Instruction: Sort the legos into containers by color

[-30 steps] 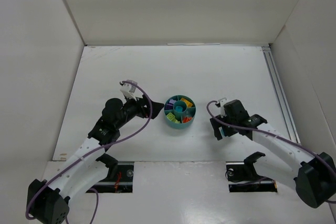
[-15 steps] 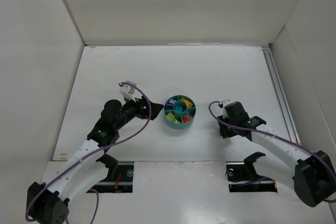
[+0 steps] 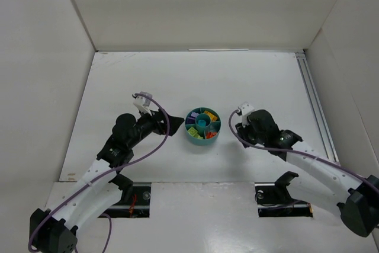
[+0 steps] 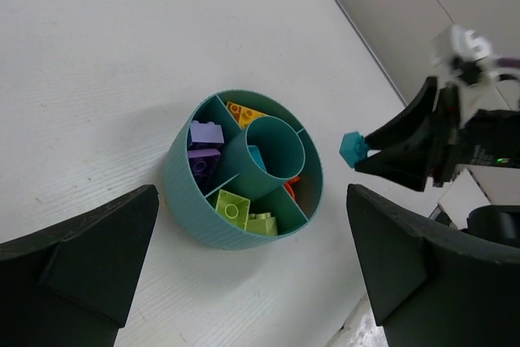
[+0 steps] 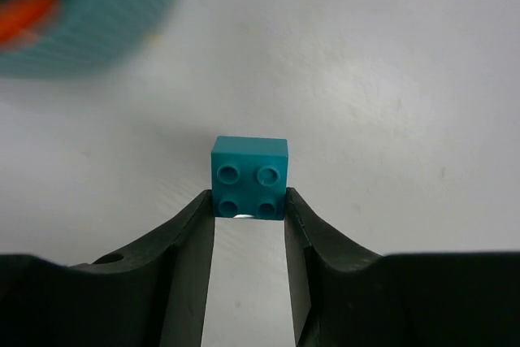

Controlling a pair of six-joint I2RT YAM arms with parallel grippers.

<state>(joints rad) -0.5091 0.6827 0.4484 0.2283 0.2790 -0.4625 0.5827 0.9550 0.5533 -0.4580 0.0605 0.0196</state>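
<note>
The round teal dish (image 3: 203, 124) stands mid-table, its wedge containers (image 4: 195, 201) holding sorted legos: purple (image 4: 205, 134), yellow-green (image 4: 233, 207), yellow (image 4: 244, 113), and a red-orange one (image 4: 291, 184). A teal piece (image 4: 256, 156) lies in the centre cup. My right gripper (image 5: 249, 201) is shut on a teal brick (image 5: 249, 176), studs toward the camera, raised just right of the dish (image 5: 89, 14). The left wrist view shows that brick (image 4: 354, 149) off the dish's right rim. My left gripper (image 4: 250, 201) is open, hovering at the dish's left side (image 3: 166, 124).
White walls enclose the table on three sides. A metal rail (image 3: 314, 105) runs along the right edge. The arm bases and their cables sit at the near edge.
My right gripper closed on the teal brick, lifted it off the table and swung left toward the dish. The left arm barely shifted and stayed open.
</note>
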